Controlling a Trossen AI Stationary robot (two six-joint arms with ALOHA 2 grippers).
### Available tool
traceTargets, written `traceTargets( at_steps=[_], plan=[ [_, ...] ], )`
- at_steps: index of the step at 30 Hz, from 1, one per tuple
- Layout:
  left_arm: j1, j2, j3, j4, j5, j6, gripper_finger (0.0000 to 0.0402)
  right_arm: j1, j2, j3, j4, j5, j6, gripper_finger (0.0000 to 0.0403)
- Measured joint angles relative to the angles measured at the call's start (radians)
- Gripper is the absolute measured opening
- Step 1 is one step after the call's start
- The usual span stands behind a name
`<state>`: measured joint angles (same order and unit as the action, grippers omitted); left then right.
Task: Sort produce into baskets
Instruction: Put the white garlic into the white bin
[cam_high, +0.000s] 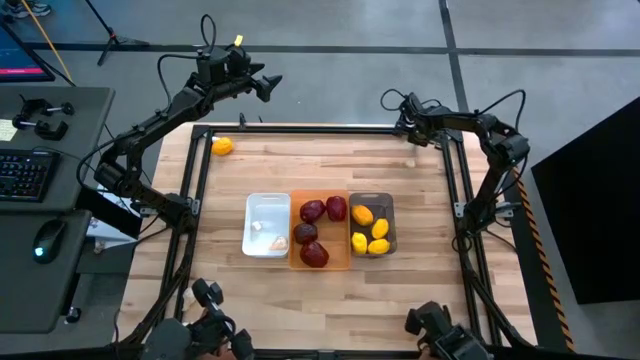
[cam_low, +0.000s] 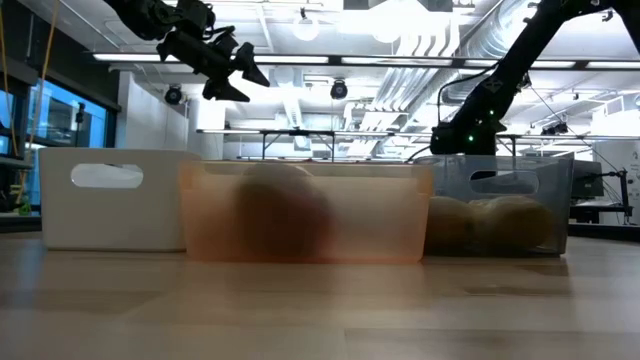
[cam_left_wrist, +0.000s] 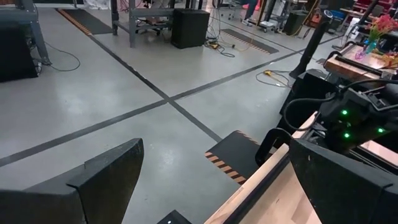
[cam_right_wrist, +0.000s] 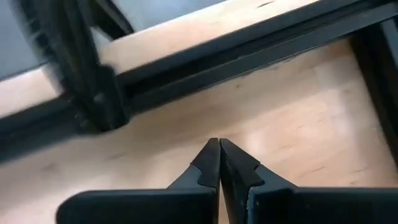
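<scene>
- Three small rectangular plastic bins sit side by side mid-table: white bin with pale garlic-like bulbs, orange bin with four dark red roundish pieces, grey translucent bin with yellow lemon-like fruits.
- One yellow fruit lies alone near the far-left corner.
- Left gripper hangs wide open, empty, beyond the far edge.
- Right gripper is pinched closed, empty, over the far-right corner.

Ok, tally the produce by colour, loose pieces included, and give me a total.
Dark red pieces, all in the orange basket: 4
Yellow pieces in the grey basket: 4
Yellow piece loose on the table: 1
Whitish bulbs in the white basket: 2
Total: 11
</scene>
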<state>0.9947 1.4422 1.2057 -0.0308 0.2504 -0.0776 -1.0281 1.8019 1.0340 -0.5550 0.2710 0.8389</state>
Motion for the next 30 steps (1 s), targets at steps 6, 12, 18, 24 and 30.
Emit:
traceTargets(
  at_steps=[6, 12, 18, 24, 30],
  plan=[
    [0.000, 0.000, 0.000, 0.000, 0.000, 0.000, 0.0390, 0.058, -0.001, 0.001, -0.065, -0.032, -0.034, 0.0000],
    [-0.001, 0.000, 0.000, -0.001, 0.000, 0.000, 0.0390, 0.136, -0.029, 0.001, -0.167, -0.044, -0.096, 0.0000],
    [-0.001, 0.000, 0.000, -0.001, 0.000, 0.001, 0.0390, 0.214, -0.047, 0.001, -0.198, -0.045, -0.099, 0.0000],
    [-0.001, 0.000, 0.000, -0.001, 0.001, 0.002, 0.0390, 0.265, -0.047, 0.002, -0.266, -0.047, -0.098, 0.0000],
    [-0.001, 0.000, 0.000, -0.001, 0.001, 0.002, 0.0390, 0.321, -0.047, 0.002, -0.346, -0.040, -0.089, 0.0000]
  ],
)
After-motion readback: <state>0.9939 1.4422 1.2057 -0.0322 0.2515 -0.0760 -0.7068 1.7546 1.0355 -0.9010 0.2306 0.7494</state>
